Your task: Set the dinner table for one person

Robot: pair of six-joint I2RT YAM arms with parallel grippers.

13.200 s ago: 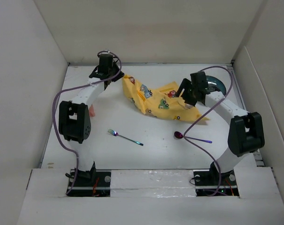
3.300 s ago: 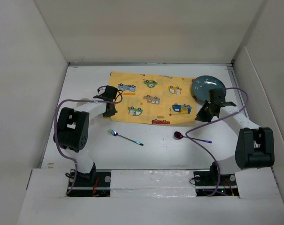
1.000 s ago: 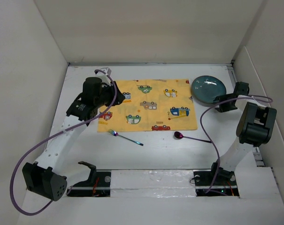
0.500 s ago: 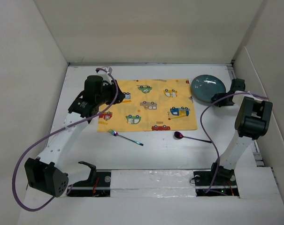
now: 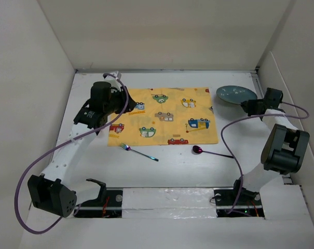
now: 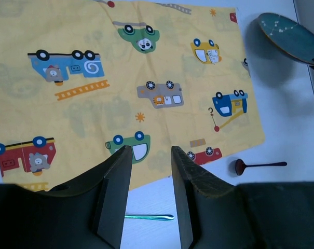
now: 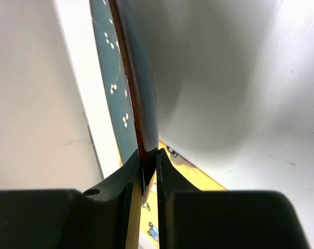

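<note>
Spanning the walled enclosure, the white tabletop [image 5: 172, 168] carries a flat yellow cloth [image 5: 162, 116], with the left hand [image 6: 150, 153] hovering above it, parted and empty. The right hand [image 7: 149, 162] pinches the rim of a teal plate [image 5: 234, 94], tilted clear of the surface beside the cloth. Held by so thin an edge, the plate could slip and drop. 1 fork [image 5: 138, 151] and 1 spoon [image 5: 211, 152] lie nearer the arms.
</note>
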